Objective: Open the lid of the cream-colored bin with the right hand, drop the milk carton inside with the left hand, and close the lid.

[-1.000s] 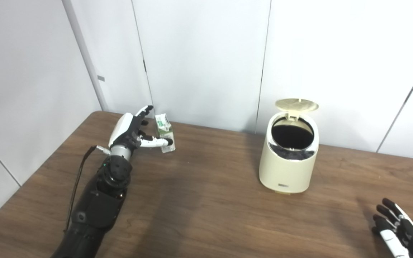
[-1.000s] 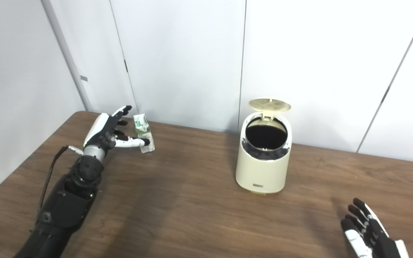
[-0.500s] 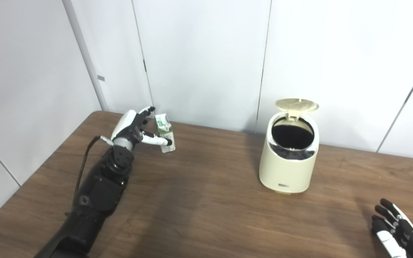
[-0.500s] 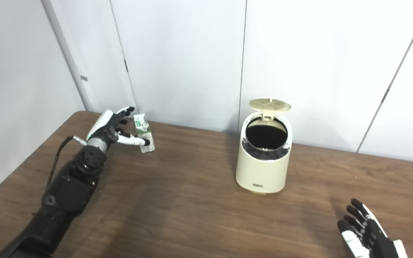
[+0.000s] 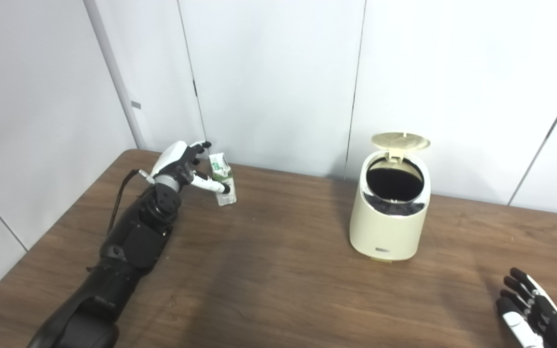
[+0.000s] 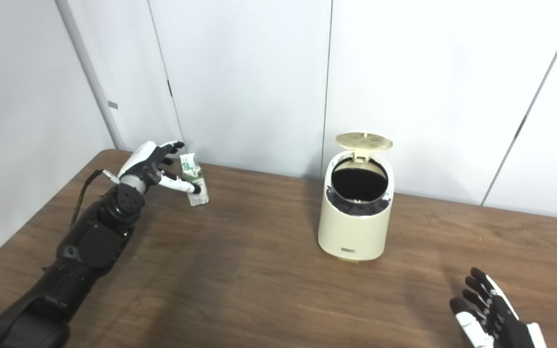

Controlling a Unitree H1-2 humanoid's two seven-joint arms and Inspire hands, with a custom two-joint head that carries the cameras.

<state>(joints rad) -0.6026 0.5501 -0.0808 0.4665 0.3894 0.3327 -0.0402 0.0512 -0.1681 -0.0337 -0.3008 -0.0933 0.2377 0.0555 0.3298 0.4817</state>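
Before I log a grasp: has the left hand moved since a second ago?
Yes. The left hand has moved up-table toward the wall, closing around the standing milk carton.

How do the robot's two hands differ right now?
The left hand reaches to the carton at the table's far left, thumb across its front, fingers not yet closed; the right hand rests at the near right, far from the bin. Both are open.
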